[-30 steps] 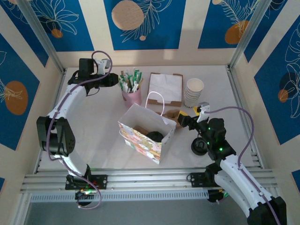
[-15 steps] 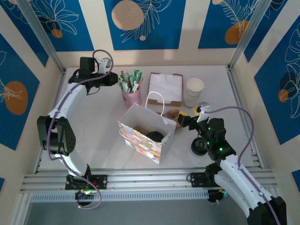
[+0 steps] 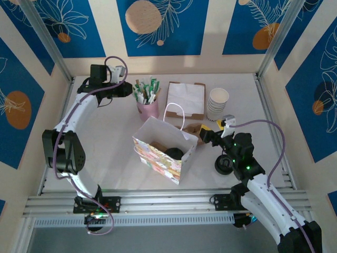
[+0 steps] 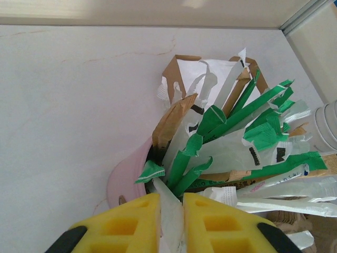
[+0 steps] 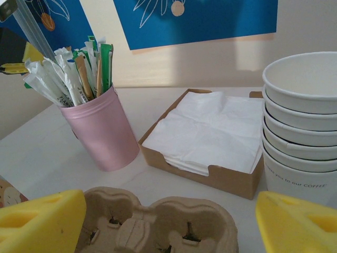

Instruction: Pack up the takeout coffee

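- We see the worktop [image 3: 105,142] hemmed in by patterned walls [image 3: 158,26] on three sides and by a metal rail [image 3: 158,203] along the near edge. The widest bare stretch lies left of the paper bag [image 3: 160,153], inside the curve of the left arm.
- The back is crowded. The pink cup [image 3: 148,108], cardboard tray [image 3: 186,100] and stack of white cups [image 3: 218,104] stand close together in a row, and the pulp carrier [image 3: 194,129] sits just beside the bag's right corner.
- The bag stands open at mid-worktop. Inside it we make out a round black lid that we take for the takeout coffee [image 3: 174,153]; the bag wall hides the cup body.
- A dark round piece [image 3: 224,165] sits on the worktop beside the right arm, apart from the bag.
- The pink cup is crammed with green, white and brown sachets [image 4: 237,126], and the tray holds white napkins [image 5: 210,126].
- The left end effector [image 4: 171,196] is narrow, its yellow pads pinching a white sachet [image 4: 169,224] at the cup's rim.
- The right end effector [image 5: 169,211] is spread wide, gripping nothing, held high near the carrier. Its wrist view shows the carrier's holes empty, which the overhead view leaves unclear.
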